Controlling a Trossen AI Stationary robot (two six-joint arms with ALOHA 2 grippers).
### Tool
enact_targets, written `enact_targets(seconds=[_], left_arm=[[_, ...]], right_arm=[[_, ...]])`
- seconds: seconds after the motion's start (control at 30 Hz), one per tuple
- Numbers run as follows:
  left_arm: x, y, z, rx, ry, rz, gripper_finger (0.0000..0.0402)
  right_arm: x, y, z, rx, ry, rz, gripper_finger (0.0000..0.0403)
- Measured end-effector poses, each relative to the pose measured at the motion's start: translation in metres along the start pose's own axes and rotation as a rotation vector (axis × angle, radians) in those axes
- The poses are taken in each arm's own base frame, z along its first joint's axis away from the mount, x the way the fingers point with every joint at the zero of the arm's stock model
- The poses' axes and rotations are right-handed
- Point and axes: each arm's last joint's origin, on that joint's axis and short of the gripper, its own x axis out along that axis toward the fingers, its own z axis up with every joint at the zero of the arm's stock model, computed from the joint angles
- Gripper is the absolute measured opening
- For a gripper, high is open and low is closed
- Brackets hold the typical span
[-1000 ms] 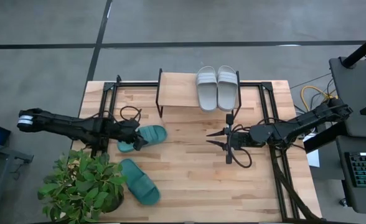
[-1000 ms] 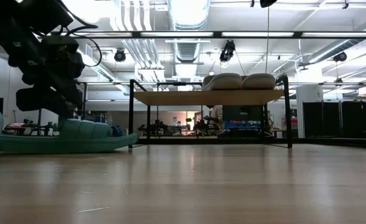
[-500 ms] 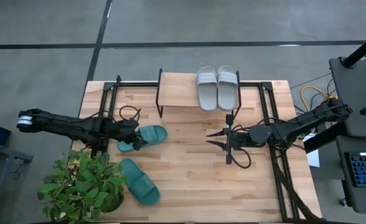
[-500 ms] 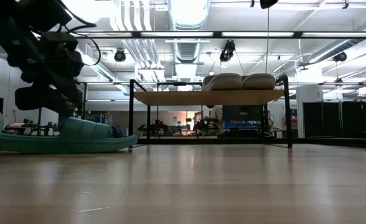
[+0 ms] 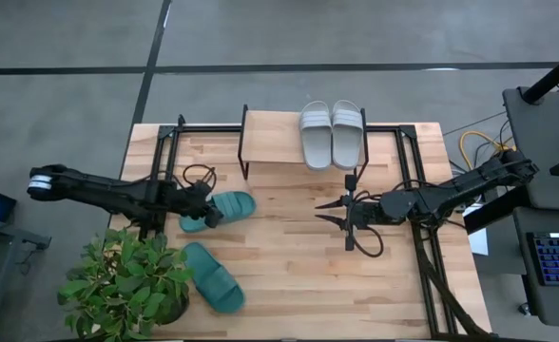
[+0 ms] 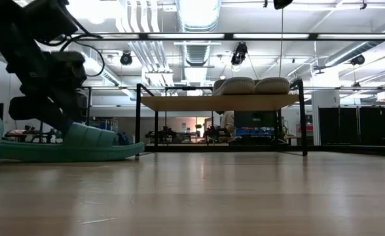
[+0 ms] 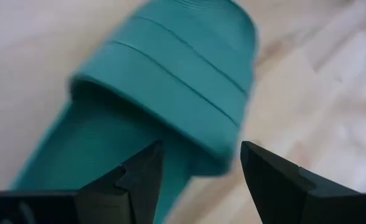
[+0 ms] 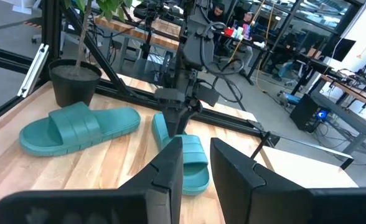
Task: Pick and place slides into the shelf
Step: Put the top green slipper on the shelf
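One teal slide [image 5: 230,205] lies sole down on the table left of centre. My left gripper [image 5: 206,209] is open and low over it, near the strap [image 7: 170,81]. One finger stands over the footbed and one beyond the slide's side rim [image 7: 201,163]. A second teal slide [image 5: 213,275] lies nearer the front, by the plant. Two light grey slides [image 5: 332,133] rest side by side on the shelf [image 5: 270,133] at the far edge. My right gripper [image 5: 329,210] hovers open right of centre, pointing toward the left arm. My left gripper comes at the teal slide slanting down from the table's left, its open fingers [image 7: 139,180] on either side of the side rim beside the strap. I cannot tell whether they touch it. The slide lies flat on the table.
A potted plant [image 5: 127,280] stands at the near left corner, close to the second teal slide. Black frame bars [image 5: 165,142] run along both sides of the table. Bare board shows on the left half of the shelf top and on the table between the arms.
My left gripper has sunk a little toward the teal slide and shifted slightly toward the table's left. The slide has stayed where it was.
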Motion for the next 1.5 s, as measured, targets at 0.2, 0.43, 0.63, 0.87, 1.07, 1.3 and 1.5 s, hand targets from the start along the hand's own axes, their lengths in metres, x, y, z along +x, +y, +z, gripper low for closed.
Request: enact_targets(seconds=[0.2, 0.43, 0.63, 0.87, 1.07, 1.3, 1.5], left_arm=[[0.011, -0.003, 0.001, -0.001, -0.01, 0.024, 0.0198], [0.027, -0.01, 0.004, 0.048, -0.042, 0.024, 0.0198], [0.038, -0.012, 0.004, 0.055, -0.041, 0.051, 0.0198], [0.044, -0.015, 0.005, 0.095, -0.041, 0.028, 0.0187], [0.044, -0.016, 0.005, 0.145, -0.033, 0.012, 0.0113], [0.038, -0.018, 0.003, 0.261, 0.043, -0.081, 0.0009], [0.026, -0.022, 0.001, 0.26, 0.131, -0.223, 0.0003]], right_arm=[[0.0, 0.0, 0.0, 0.0, 0.0, 0.0, 0.0073], [0.0, 0.0, 0.0, 0.0, 0.0, 0.0, 0.0073], [0.0, 0.0, 0.0, 0.0, 0.0, 0.0, 0.0073], [0.0, 0.0, 0.0, 0.0, 0.0, 0.0, 0.0073], [0.0, 0.0, 0.0, 0.0, 0.0, 0.0, 0.0073], [0.0, 0.0, 0.0, 0.0, 0.0, 0.0, 0.0073], [0.0, 0.0, 0.0, 0.0, 0.0, 0.0, 0.0073]])
